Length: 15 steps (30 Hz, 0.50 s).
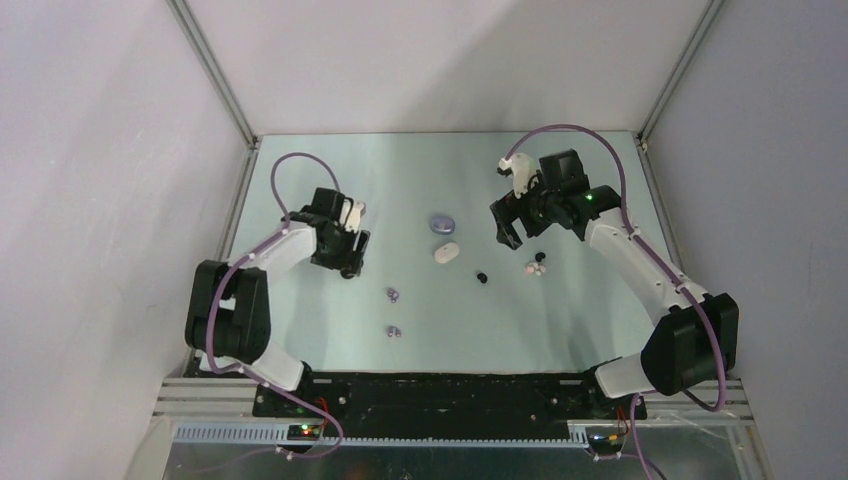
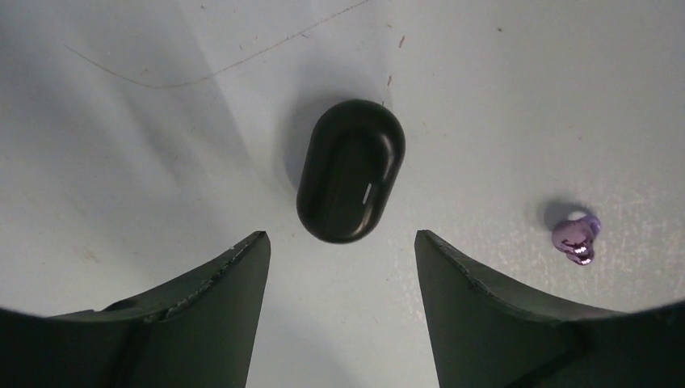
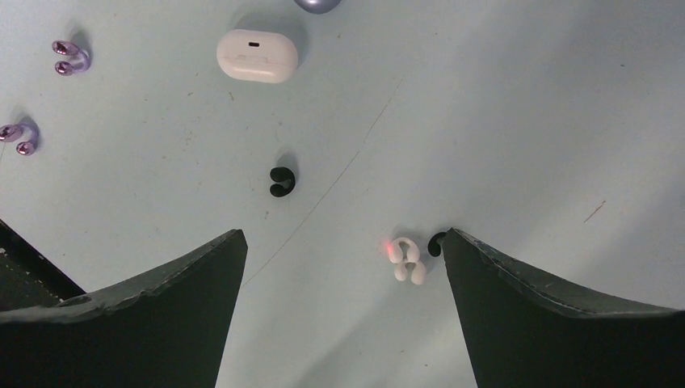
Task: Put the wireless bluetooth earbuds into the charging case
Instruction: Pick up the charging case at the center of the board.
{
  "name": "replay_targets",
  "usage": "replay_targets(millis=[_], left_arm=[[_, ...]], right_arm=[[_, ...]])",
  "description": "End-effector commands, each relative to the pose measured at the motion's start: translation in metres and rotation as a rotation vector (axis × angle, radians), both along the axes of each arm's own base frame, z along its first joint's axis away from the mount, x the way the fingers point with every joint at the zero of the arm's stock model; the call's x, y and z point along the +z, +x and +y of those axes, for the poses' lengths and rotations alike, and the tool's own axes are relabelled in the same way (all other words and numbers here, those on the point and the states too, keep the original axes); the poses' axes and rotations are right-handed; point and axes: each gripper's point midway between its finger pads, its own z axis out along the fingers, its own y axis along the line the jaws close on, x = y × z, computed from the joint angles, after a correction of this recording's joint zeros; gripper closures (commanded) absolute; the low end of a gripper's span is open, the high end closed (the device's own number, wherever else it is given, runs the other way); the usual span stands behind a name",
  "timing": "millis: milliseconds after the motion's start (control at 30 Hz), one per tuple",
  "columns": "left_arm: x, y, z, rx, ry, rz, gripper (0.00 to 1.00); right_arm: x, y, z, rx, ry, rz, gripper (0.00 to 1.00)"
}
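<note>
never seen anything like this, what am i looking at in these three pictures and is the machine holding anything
These are two robot arms bolted at the near edge of a table. The wide picture looks down from above and behind them. The other two come from a camera on each wrist, so the dark wedges at the bottom are that arm's own fingers: left fingers, right fingers. On the table lie three oval charging cases, a black case, a white case and a lavender case, plus tiny loose earbuds: lavender earbuds, white earbuds and black earbuds. Both pairs of fingers are open and hold nothing; the left pair points at the black case.
</note>
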Motion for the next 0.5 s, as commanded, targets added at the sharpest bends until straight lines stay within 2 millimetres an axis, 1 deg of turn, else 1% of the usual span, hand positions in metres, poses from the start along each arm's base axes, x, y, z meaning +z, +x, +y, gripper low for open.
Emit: replay_targets(millis=[0,167,200,300,467], left_arm=[[-0.002,0.017,0.001,-0.036,0.051,-0.046,0.29],[-0.009,0.020,-0.004,-0.054,0.060,-0.021,0.34],[-0.011,0.020,0.000,-0.047,0.082,-0.018,0.35],[-0.013,0.019,0.002,-0.044,0.092,-0.009,0.37],[-0.017,0.022,0.000,-0.066,0.092,-0.014,0.47]], right_arm=[[0.012,0.007,0.001,-0.005,0.015,-0.053,0.04],[0.011,0.008,0.001,-0.007,0.012,-0.055,0.04],[0.011,0.008,0.001,-0.007,0.011,-0.055,0.04],[0.010,0.009,0.000,-0.009,0.010,-0.054,0.04],[0.007,0.012,0.002,-0.009,0.012,-0.052,0.04]])
